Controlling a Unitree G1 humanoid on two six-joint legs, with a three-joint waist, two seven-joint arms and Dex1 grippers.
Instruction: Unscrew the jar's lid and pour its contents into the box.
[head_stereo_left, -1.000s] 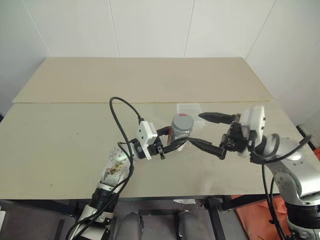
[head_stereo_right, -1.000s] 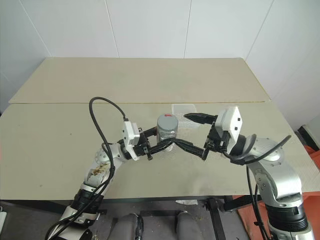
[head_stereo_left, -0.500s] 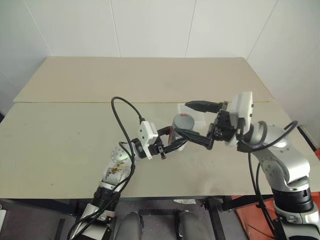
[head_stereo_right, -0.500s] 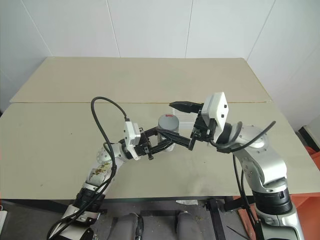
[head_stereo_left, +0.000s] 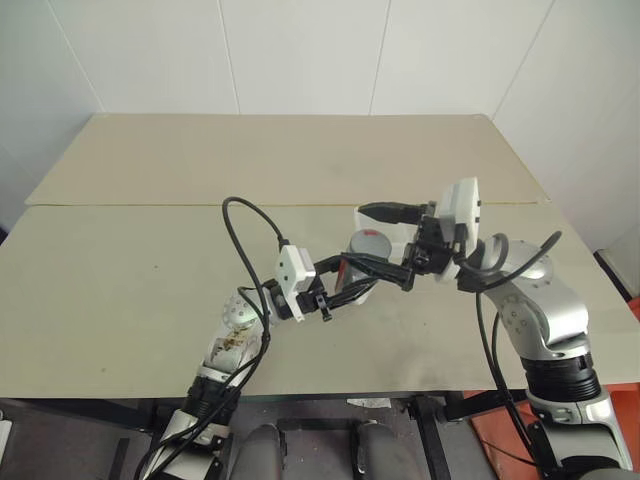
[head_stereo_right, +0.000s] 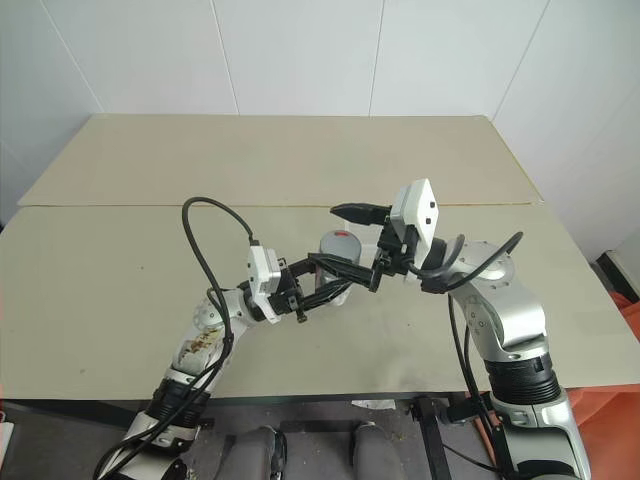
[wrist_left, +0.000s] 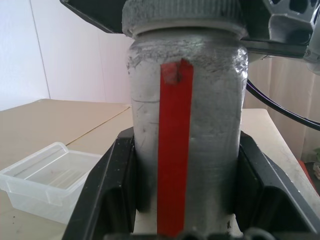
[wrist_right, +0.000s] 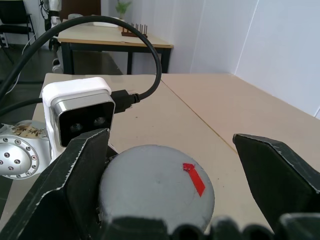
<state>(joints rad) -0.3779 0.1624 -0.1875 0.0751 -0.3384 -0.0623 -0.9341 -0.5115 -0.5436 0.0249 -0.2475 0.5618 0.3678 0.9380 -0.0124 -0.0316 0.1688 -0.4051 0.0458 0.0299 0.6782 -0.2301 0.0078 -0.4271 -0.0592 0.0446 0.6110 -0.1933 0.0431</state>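
Gripping: left tool (head_stereo_left: 345, 282) is clamping the jar (wrist_left: 186, 125) by its body, one black finger on each side, jar standing upright above the worktop (head_stereo_left: 120, 290)
Jar place: near the middle of the worktop, toward the robot's right, held up between the two arms; in the left eye view it is sitting at (head_stereo_left: 362, 262)
Jar look: clear wall packed with grey contents, a red strip running down the side facing the left wrist camera
Lid: grey lid (wrist_right: 155, 189) is sitting on top of the jar, ribbed edge visible in the left wrist view, a small red mark on its flat top
Right tool: right tool (head_stereo_left: 385, 240) is standing wide open, pointing toward the robot's left, one finger on each side of the lid
Right fingers: fingers (wrist_right: 80, 170) are flanking the lid; the one on the side of the left arm's camera is right against the lid's edge, cannot tell if touching; the other is apart from it with a clear gap
Box: clear box (wrist_left: 47, 180) is resting on the worktop just behind the jar, open side up, looks empty
Box in head view: partly covered by the right tool, a corner showing at (head_stereo_left: 362, 215)
Cable: black cable (head_stereo_left: 245, 225) is looping up from the left wrist
Worktop: two beige boards, a seam running across behind the box
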